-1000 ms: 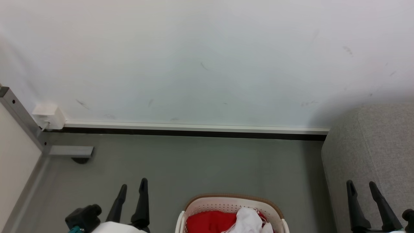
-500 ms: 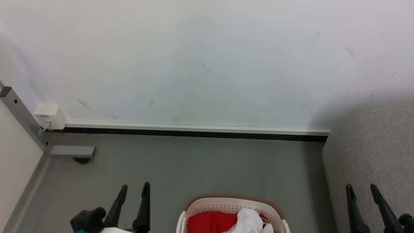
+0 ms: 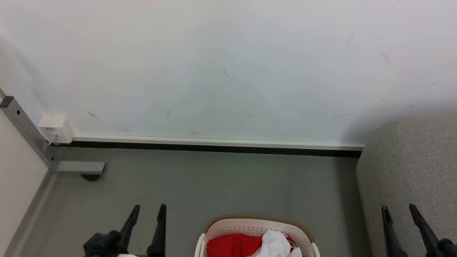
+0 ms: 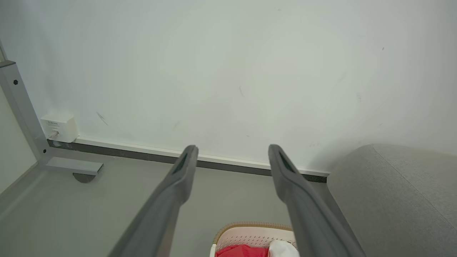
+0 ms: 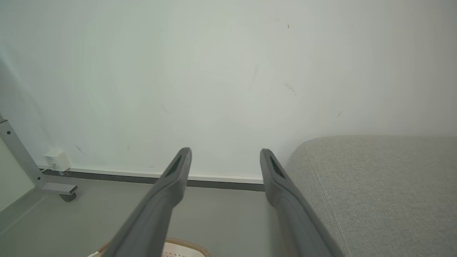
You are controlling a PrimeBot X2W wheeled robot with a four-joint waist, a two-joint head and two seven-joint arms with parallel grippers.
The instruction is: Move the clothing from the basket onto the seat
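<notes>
Rightward, large light grey woven-fabric seat (image 3: 410, 171). Oval white perforated plastic basket (image 3: 257, 218) low between both arms, soft red-and-white clothing (image 3: 232, 245) heaped inside. Left gripper (image 3: 149, 207) looks nearer; right gripper (image 3: 398, 207) fronts the seat. Both finger pairs apart, empty.

The left gripper (image 3: 150, 207) and right gripper (image 3: 398, 208) hang level, long dark fingers pointing forward, jaws spread wide apart.

No text can be read; faint print on the white wall box (image 4: 59, 127) is too small to make out.
</notes>
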